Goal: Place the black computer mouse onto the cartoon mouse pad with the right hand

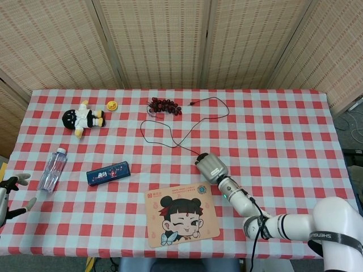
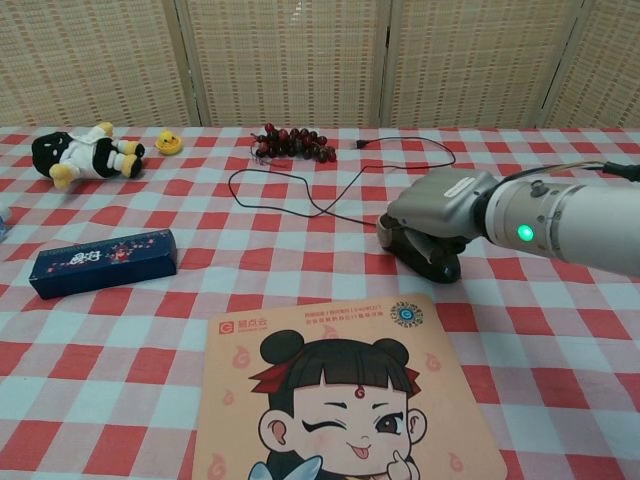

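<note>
Covering the mouse from above, right hand has fingers curled round it on the desk, grip apparently closed; pad lies near at 7 o'clock, left hand far off.

A staged robot test area, probably a lab rather than a home. A table under a red-and-white checked cloth stands before folding woven-reed screens that close off the background. Unrelated props lie spread over the cloth: a plush doll, a small yellow duck, a water bottle, a blue box, dark red grapes and a cartoon mouse pad. Loose cables trail on the floor at right.
</note>
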